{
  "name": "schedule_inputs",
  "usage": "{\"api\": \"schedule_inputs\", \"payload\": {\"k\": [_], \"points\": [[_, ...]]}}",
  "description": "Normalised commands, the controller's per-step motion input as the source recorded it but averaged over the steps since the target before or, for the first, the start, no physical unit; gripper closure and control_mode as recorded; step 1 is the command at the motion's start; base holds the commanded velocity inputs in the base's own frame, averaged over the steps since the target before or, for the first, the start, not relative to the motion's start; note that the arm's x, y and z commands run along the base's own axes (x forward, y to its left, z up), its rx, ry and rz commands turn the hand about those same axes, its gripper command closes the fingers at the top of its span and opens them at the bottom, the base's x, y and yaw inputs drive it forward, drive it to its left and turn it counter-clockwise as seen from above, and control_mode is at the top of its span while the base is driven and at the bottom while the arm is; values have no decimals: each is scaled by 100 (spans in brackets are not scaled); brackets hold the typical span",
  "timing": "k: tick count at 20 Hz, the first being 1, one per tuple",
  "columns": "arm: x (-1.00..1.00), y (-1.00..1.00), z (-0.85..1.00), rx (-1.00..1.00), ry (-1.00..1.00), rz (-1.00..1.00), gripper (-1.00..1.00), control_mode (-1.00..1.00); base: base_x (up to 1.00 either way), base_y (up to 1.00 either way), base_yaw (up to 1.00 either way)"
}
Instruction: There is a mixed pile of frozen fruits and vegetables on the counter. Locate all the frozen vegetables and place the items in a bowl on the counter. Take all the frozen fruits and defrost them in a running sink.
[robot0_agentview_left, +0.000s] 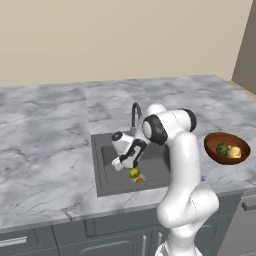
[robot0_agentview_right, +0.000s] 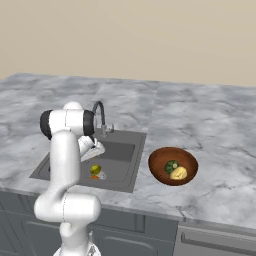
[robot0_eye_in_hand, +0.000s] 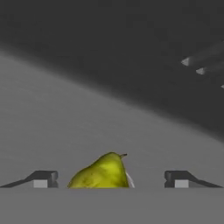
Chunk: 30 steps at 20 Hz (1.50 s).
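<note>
Down in the dark grey rectangular sink (robot0_agentview_left: 107, 165), the two-finger gripper (robot0_eye_in_hand: 111, 179) is standing wide open, its fingertips (robot0_eye_in_hand: 43, 179) apart from the yellow-green pear between them, gripping nothing. Glossy and stemmed, it is resting beside the small orange ball (robot0_agentview_left: 140, 179), seemingly for defrosting.

Two fruits (robot0_agentview_left: 134, 173) in sink (robot0_agentview_left: 107, 170), bowl (robot0_agentview_left: 215, 153) to its right — vegetables (robot0_agentview_left: 228, 150) inside
</note>
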Motion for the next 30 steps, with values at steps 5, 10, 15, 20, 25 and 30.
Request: {"api": "schedule_inputs", "payload": {"k": [5,10,15,20,25,30], "points": [[-13,7,55,0,-13,0,-100,-100,0,0,0],[-33,26,38,0,-11,0,-100,-100,0,0,0],[-27,5,74,0,-13,0,-100,-100,0,0,0],[-28,8,77,2,-11,0,-100,-100,0,0,0],[-34,5,75,9,-8,0,-100,-100,0,0,0],[-38,0,71,21,-4,0,-100,-100,0,0,0]]}}
